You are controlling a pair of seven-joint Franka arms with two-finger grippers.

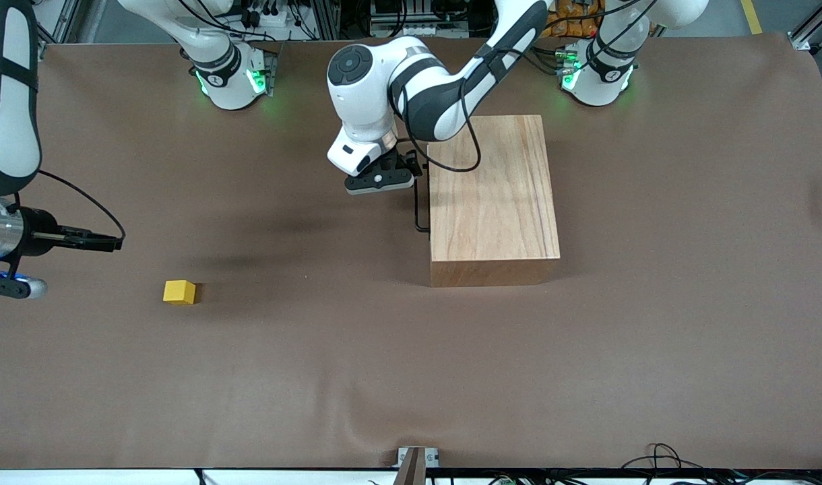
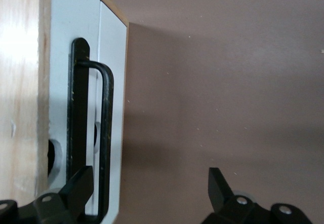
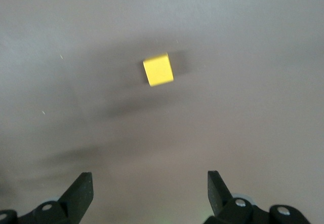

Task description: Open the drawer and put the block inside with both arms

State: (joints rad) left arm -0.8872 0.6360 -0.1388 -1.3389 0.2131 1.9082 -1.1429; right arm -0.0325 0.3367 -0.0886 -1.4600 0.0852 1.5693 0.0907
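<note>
The light-wood box (image 1: 492, 195) stands mid-table with its drawer shut. The drawer's black bar handle (image 1: 419, 209) faces the right arm's end of the table. In the left wrist view the white front panel (image 2: 114, 82) sits flush with the box, and the handle (image 2: 105, 133) runs just inside one fingertip (image 2: 78, 186). My left gripper (image 1: 383, 180) (image 2: 147, 188) is open at the handle and holds nothing. The yellow block (image 1: 179, 292) (image 3: 158, 70) lies on the table. My right gripper (image 1: 10, 286) (image 3: 149, 188) is open and empty, hovering above the table short of the block.
A brown cloth (image 1: 411, 377) covers the whole table. The arm bases (image 1: 232, 81) (image 1: 596, 77) stand along the table's edge farthest from the front camera. A small bracket (image 1: 416, 458) and cables (image 1: 660, 458) lie at the edge nearest it.
</note>
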